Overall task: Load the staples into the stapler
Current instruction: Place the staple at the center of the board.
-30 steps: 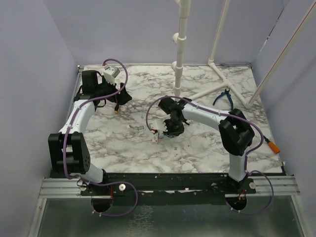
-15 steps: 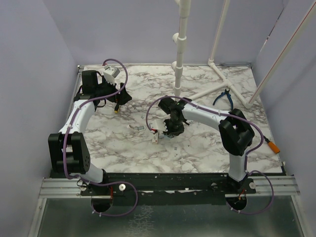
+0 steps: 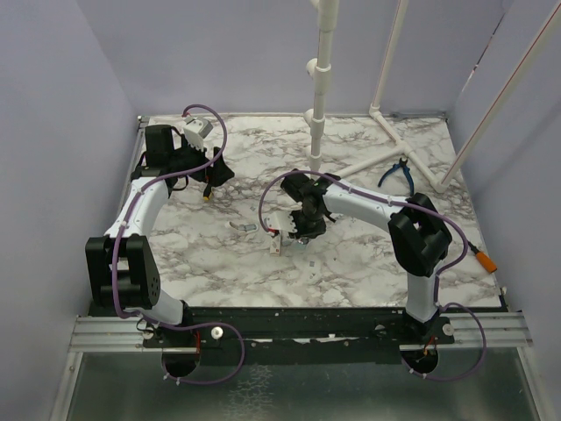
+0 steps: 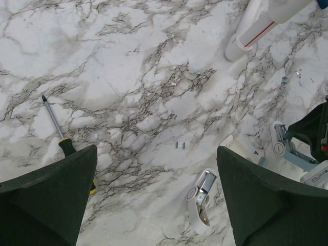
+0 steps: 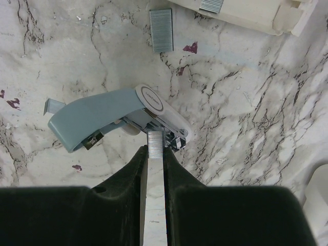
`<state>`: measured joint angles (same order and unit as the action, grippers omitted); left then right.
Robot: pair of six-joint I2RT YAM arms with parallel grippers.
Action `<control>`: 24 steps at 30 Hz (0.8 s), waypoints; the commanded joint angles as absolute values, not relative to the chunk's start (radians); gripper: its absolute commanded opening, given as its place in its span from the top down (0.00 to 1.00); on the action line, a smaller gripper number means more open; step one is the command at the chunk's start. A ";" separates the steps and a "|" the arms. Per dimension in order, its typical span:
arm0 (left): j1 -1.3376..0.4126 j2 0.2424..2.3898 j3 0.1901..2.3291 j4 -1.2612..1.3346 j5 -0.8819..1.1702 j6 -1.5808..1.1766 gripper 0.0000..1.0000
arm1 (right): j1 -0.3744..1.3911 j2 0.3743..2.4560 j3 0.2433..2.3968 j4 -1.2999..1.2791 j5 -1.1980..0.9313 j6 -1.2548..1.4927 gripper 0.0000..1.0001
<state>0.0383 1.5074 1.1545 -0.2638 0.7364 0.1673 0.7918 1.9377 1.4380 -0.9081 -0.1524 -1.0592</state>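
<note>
Probably a robot lab: walled marble-print table point(image 3: 351, 254), white pipe frame point(image 3: 323, 53).

You get even, diffuse light from overhead across the bench point(image 3: 351, 254). The marble top reads bright, and its veins stay crisp in both wrist views. Shadows are soft and short, hugging the arms point(image 3: 140, 210). In your left wrist view the left tool's fingers point(image 4: 51, 200) are near-black wedges with slightly soft edges. In your right wrist view the staples point(image 5: 155, 141) show a pale sheen, and the right tool's fingers point(image 5: 130, 171) merge into a dark, featureless mass below. Small things near the bench's middle look fuzzy from overhead.
</note>
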 commanded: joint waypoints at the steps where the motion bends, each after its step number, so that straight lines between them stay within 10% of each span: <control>1: 0.046 1.531 1.158 -0.261 0.762 0.151 0.01 | 0.790 1.919 1.436 -0.876 -0.135 -1.095 0.84; 18: -0.057 1.600 1.138 -0.255 0.920 0.260 0.01 | 0.672 1.739 1.330 -0.783 -0.321 -0.921 0.84; 24: -0.146 1.615 1.113 -0.230 0.991 0.379 0.15 | 0.595 1.669 1.221 -0.626 -0.404 -0.789 0.84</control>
